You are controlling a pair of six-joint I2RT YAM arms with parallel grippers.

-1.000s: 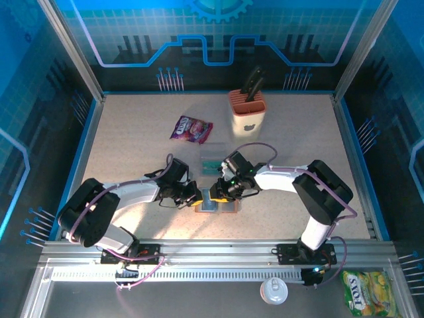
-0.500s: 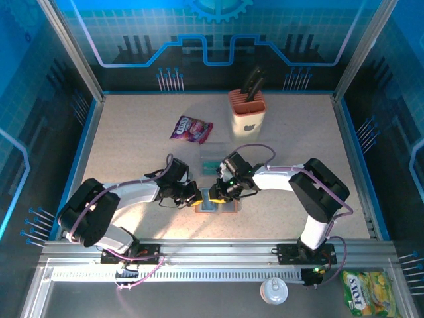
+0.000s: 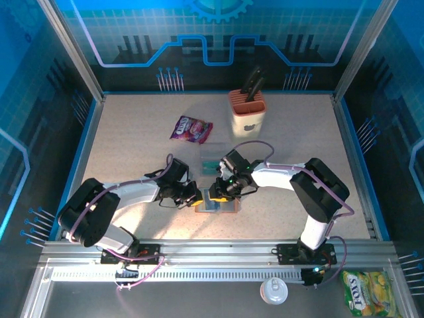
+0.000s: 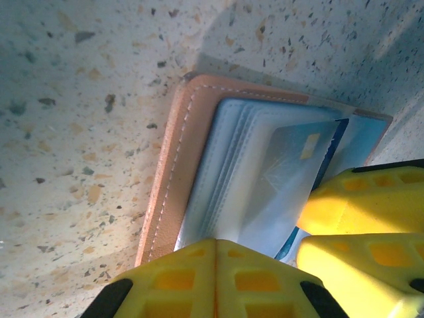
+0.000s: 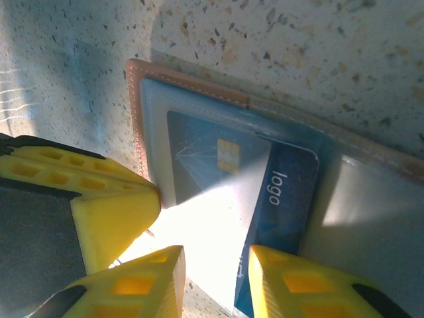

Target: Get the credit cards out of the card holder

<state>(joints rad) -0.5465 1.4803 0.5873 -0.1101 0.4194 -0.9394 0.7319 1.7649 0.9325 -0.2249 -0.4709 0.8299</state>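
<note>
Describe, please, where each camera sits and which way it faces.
Top external: above and behind the arms, looking down on the table; both arms show, the left gripper and right gripper meeting at the card holder.
Left wrist: on the left arm, facing down past its shut fingers at the open card holder and a credit card; the right gripper's fingers show at right.
Right wrist: on the right arm, facing down between its parted fingers at that card.
Shared: both wrist views show holder, card and table.

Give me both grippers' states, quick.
Left gripper: closed, tips at the wallet edge.
Right gripper: partly open over the blue card, no clear grip.
</note>
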